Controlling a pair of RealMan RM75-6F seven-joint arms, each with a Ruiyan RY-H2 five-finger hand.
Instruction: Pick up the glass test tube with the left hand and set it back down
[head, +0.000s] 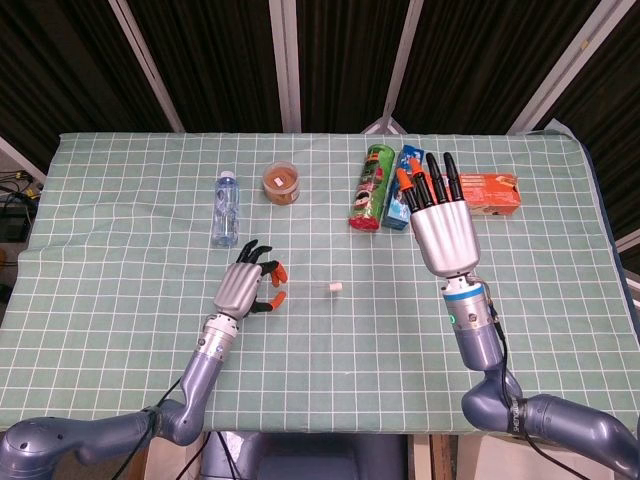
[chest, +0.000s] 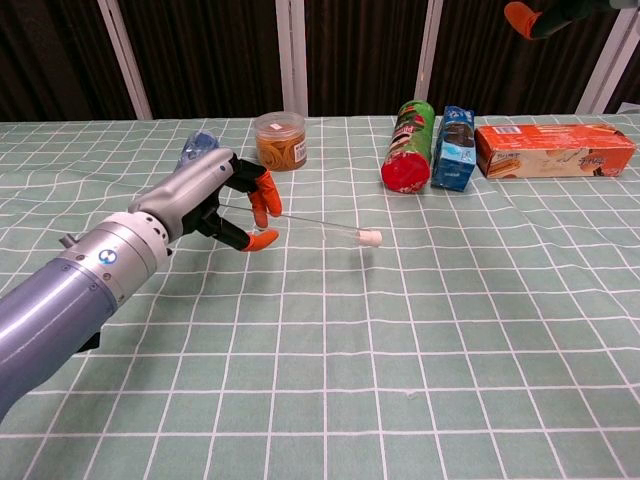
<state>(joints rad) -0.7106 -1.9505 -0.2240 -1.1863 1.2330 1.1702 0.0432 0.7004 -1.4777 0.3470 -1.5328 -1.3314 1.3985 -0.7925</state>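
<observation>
The glass test tube (chest: 318, 224) is a thin clear rod with a white stopper (head: 335, 288) at its right end. My left hand (head: 248, 286) pinches its left end between orange-tipped fingers (chest: 262, 204) and holds it level just above the green checked cloth (head: 330, 350). In the head view the glass itself barely shows; only the stopper is plain. My right hand (head: 440, 222) is raised high at the right with fingers spread and nothing in it; the chest view catches only one orange fingertip (chest: 520, 17) at the top edge.
Along the back stand a water bottle (head: 225, 208), a small tub of brown contents (head: 282, 182), a green can lying down (head: 371, 187), a blue carton (head: 402, 183) and an orange box (chest: 553, 150).
</observation>
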